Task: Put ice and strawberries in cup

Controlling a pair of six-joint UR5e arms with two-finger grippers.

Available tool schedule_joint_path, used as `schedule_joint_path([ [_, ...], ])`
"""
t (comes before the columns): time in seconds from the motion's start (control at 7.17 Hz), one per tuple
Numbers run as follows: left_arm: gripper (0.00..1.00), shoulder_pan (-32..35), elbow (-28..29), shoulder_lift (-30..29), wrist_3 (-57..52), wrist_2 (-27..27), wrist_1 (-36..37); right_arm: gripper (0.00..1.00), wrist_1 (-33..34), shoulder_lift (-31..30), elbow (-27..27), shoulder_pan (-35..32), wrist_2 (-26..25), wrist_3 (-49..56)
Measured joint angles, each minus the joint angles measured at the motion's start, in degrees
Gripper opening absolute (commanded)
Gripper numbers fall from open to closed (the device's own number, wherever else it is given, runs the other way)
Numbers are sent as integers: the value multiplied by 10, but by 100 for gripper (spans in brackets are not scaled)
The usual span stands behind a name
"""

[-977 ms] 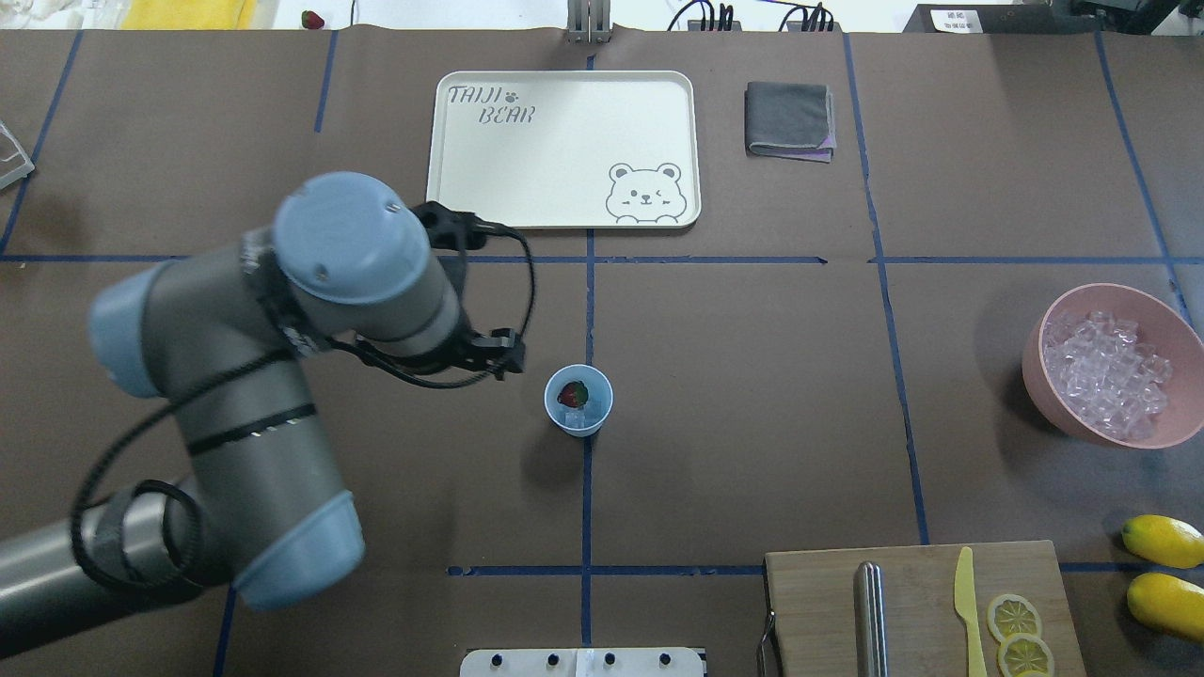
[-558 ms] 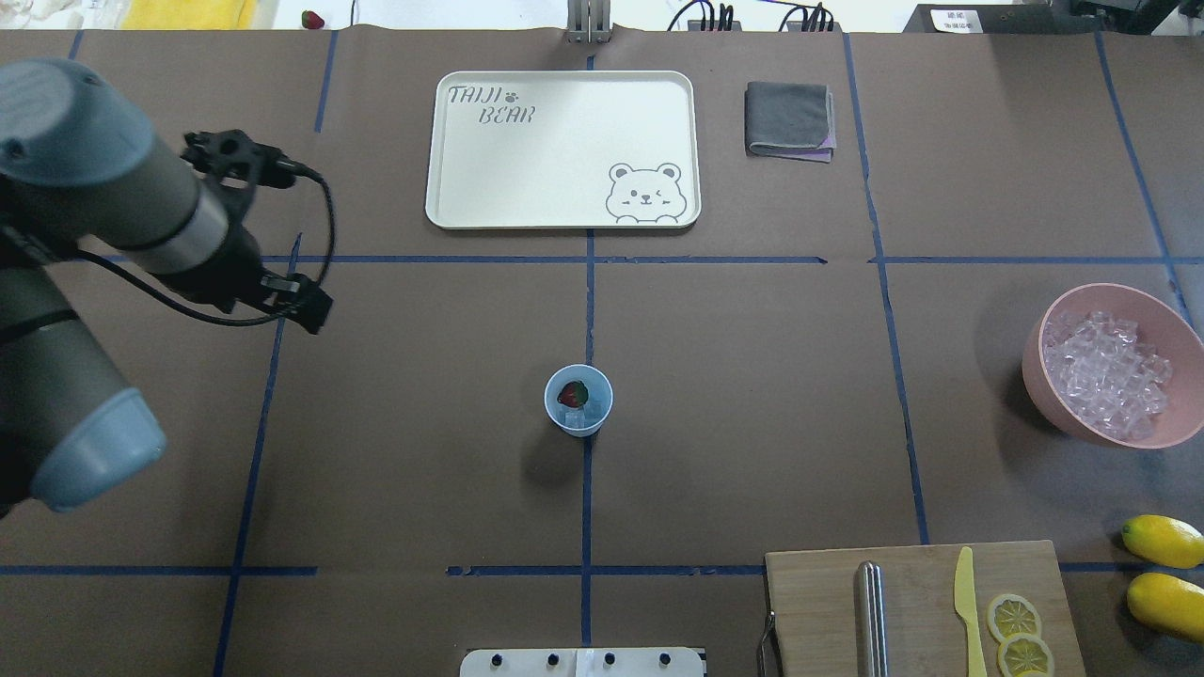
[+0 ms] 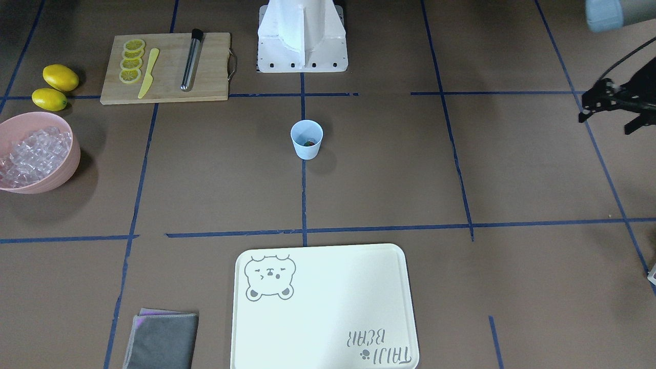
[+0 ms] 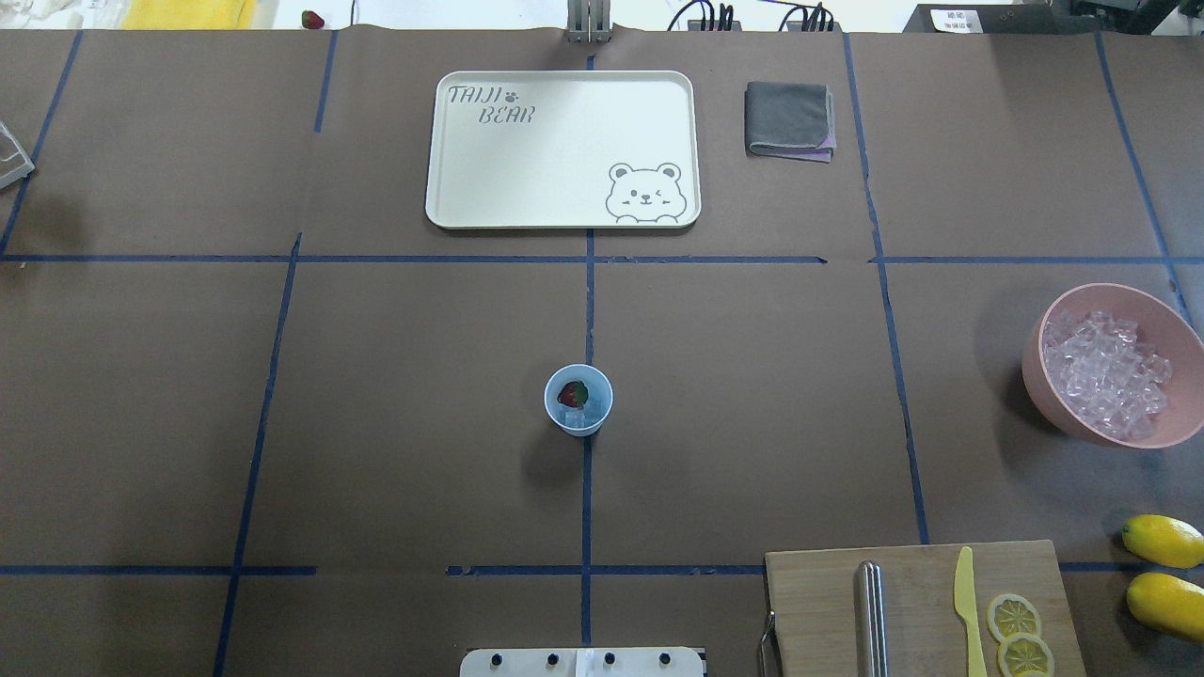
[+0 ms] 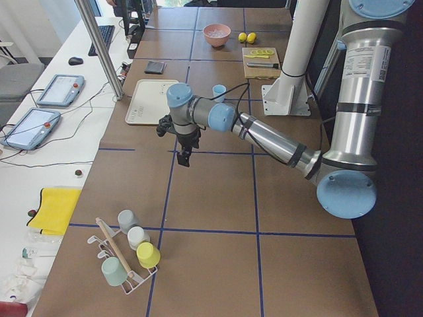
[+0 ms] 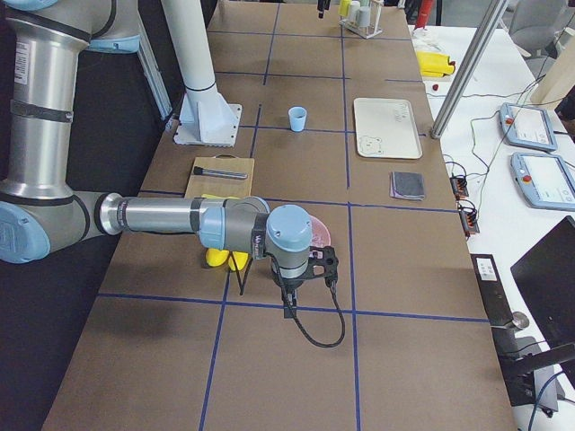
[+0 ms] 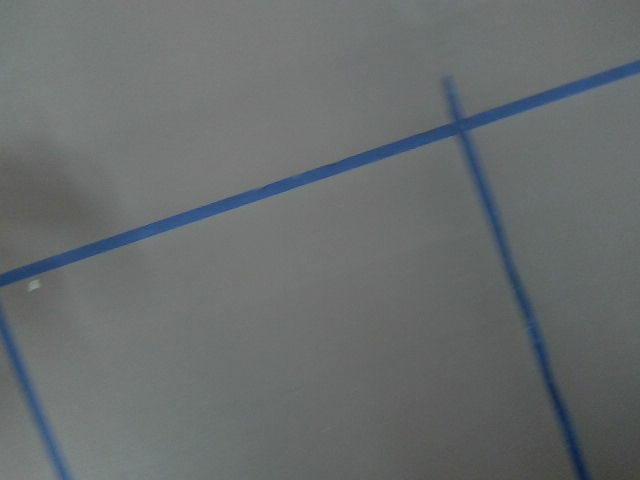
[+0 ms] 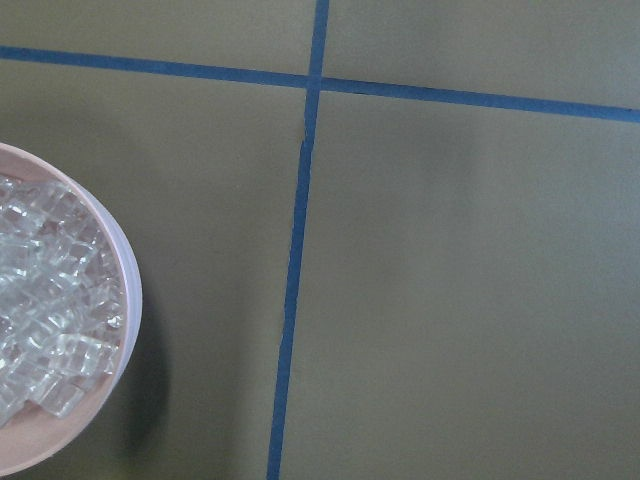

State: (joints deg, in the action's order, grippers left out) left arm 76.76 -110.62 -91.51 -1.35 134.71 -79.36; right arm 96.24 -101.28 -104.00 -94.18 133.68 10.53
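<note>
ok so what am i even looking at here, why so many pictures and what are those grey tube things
Those grey tubes are a robot's left arm and right arm at one table, each ending in a two-finger claw. The pictures show one moment from several cameras: one above and behind the robot, one facing it across the table, one at each table end, one on each wrist looking down. The left claw and right claw hang over bare table; I see nothing held, though they are too small to be sure. Mid-table stands a light blue cup with a strawberry and some ice inside. Around it: a pink bowl of ice cubes, a cutting board with lemon slices, two lemons, a bear tray, a grey cloth.
</note>
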Motion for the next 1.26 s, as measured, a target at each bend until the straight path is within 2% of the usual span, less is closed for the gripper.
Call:
schedule_joint_path([
  [0.28, 100, 104, 73, 29, -122, 10, -1, 99, 0, 0, 0, 0, 0, 0],
  [0.56, 100, 160, 110, 65, -157, 20, -10, 99, 0, -1, -2, 0, 0, -1],
  [0.84, 100, 174, 116, 90, -157, 28, -24, 99, 0, 0, -3, 0, 0, 0],
  [1.26, 100, 177, 142, 97, -146, 29, -27, 99, 0, 0, -6, 0, 1, 0],
])
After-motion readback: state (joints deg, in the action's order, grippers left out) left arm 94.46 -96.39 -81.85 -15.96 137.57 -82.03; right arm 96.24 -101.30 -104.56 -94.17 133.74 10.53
